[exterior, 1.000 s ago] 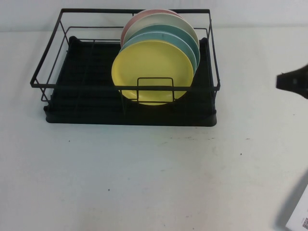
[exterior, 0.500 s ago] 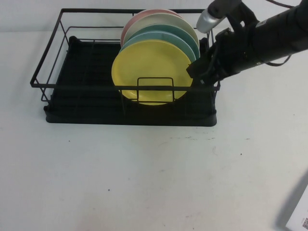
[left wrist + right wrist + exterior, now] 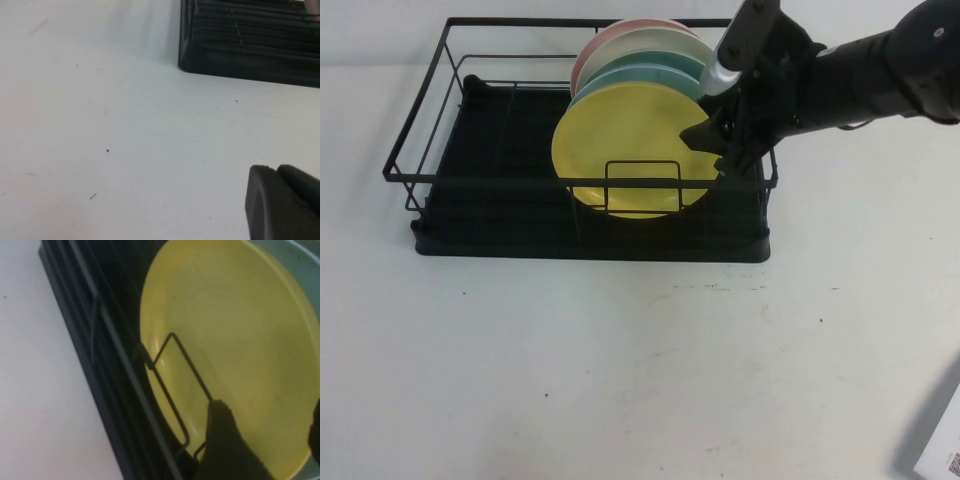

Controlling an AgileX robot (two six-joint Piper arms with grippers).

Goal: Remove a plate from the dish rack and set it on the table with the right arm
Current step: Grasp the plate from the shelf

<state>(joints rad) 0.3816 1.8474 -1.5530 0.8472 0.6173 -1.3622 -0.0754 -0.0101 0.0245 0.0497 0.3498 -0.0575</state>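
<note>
Right arm is at the plate's edge, grasp not yet made.

You work over the broad off-white speckled table [image 3: 640,360], at the rectangular black wire dish rack [image 3: 470,215], where the round yellow plate [image 3: 620,135] stands upright in front. Bring your right gripper [image 3: 712,142] squarely over the plate's right rim before you close; its fingers are spread, one before the plate's face, holding nothing. Your left gripper [image 3: 282,202] hovers over bare table beside the rack; whether it is spread I cannot tell.
</note>
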